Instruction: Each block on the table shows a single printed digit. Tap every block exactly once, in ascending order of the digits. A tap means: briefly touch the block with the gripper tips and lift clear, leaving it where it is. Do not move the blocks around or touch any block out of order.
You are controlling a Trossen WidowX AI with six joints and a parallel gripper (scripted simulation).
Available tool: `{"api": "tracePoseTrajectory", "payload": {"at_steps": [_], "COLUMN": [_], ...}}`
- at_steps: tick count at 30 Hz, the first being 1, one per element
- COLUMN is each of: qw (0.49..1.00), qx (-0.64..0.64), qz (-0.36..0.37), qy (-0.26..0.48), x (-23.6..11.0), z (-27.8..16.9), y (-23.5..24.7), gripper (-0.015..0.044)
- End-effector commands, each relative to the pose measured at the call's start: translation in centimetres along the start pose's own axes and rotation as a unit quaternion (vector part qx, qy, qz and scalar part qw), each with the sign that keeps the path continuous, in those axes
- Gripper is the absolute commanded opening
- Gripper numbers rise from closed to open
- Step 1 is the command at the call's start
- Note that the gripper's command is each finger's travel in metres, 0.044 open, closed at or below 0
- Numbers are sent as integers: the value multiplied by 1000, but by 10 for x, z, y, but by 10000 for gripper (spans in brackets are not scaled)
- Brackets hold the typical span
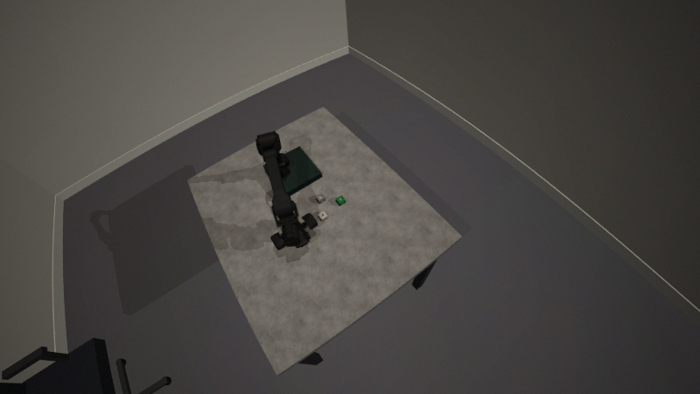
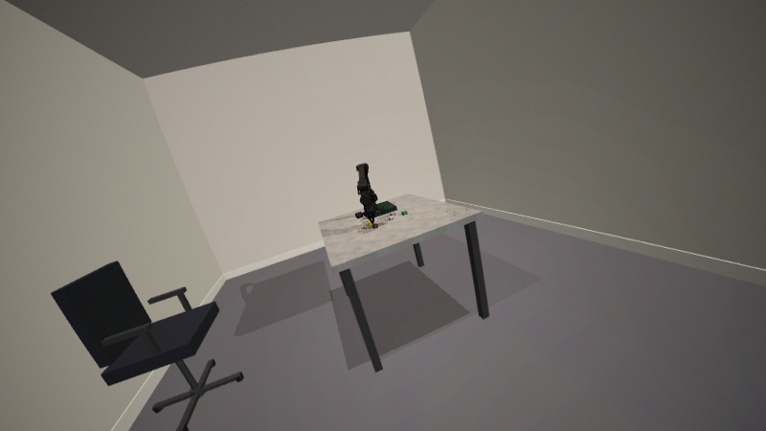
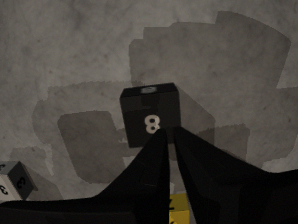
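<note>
Black block 8 at centre of wrist view, gripper clenched on nothing, tips at its near face.

Contact between tips and block is hard to call. Yellow block shows low in frame through the finger gap. A white block sits at the left edge. Top view: white block, grey-white block and green block lie right of the arm, mid-table.
</note>
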State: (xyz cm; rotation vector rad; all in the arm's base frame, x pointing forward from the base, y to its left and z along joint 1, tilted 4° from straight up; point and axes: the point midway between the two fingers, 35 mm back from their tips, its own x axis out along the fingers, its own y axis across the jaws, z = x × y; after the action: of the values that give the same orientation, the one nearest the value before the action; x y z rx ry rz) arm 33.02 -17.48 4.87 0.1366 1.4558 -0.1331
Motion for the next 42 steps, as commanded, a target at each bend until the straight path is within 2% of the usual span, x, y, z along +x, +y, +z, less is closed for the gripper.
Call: {"api": "tracePoseTrajectory", "payload": {"at_steps": [1,9,12,16,17,24,30,37,42], "qw": [1000,1000,1000,1000,1000,1000,1000,1000,1000], "qx": [2,2,2,2,2,3,3,4,4], "qz": [0,0,0,0,0,5,10,16,18], "qy": [2,2,2,2,2,6,8,8,8], "x": [7,11,-16,-19,-20,-44,-69,-99,-106], "z": [-2,-2,-1,-1,-1,2,-28,-93,-111], "y": [0,0,0,0,3,115,211,298,313], "gripper": [20,20,20,20,46,230,387,400,400]}}
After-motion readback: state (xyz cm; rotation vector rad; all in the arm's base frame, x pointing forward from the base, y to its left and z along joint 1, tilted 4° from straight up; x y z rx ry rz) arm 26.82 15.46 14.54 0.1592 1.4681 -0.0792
